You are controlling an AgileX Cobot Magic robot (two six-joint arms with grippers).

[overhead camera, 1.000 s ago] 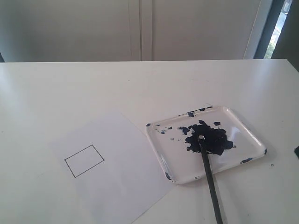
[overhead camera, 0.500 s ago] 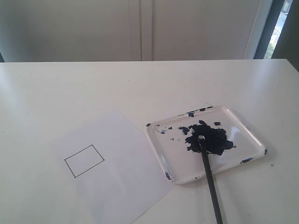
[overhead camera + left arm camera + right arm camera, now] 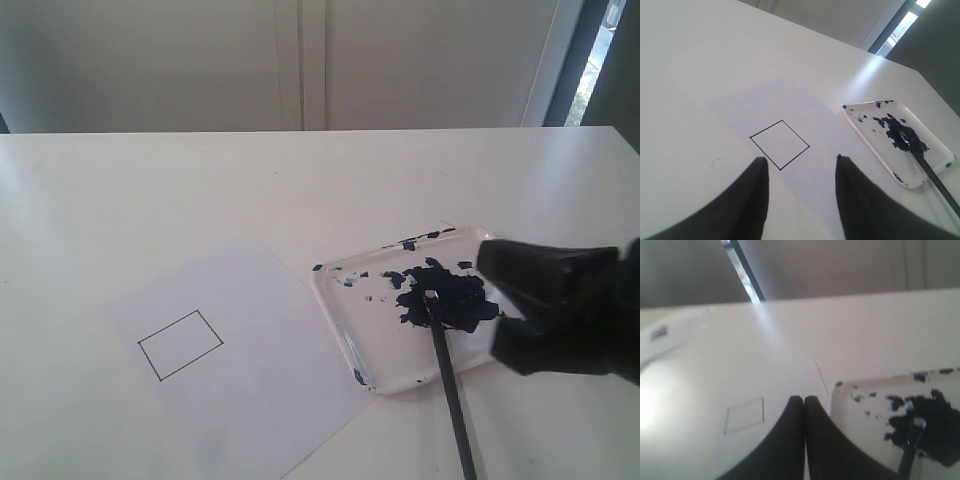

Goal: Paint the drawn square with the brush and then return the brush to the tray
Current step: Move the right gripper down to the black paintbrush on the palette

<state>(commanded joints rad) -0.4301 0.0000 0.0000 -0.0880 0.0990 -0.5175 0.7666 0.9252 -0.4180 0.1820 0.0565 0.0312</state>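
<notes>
item 1, bench (image 3: 150, 190): white, flat, carries all that follows.
item 2, paper sheet (image 3: 260, 400): white, lies flat on the bench, turned at an angle, just beside the tray's left rim.
item 3, drawn square (image 3: 180, 344): thin black outline on the left part of the sheet, inside blank white, well apart from the tray.
item 4, tray (image 3: 345, 335): glossy, clear-white, rounded corners, raised rim; sits on the bench to the right of the sheet; small dark smears along the rim and floor.
item 5, paint blob (image 3: 455, 295): dark blue-black, in the tray's middle.
item 6, brush (image 3: 452, 390): thin black handle, tip resting in the paint blob, handle crossing the tray's near rim and running out over the bench; nothing grips it.
item 7, right fingers (image 3: 790, 435): black, pressed together tip to tip, nothing between them; the right arm (image 3: 570, 320) shows as a blurred black mass in front of the tray's right side.
item 8, left fingers (image 3: 752, 195): black, spread apart, empty, above the sheet near the drawn square.
</notes>
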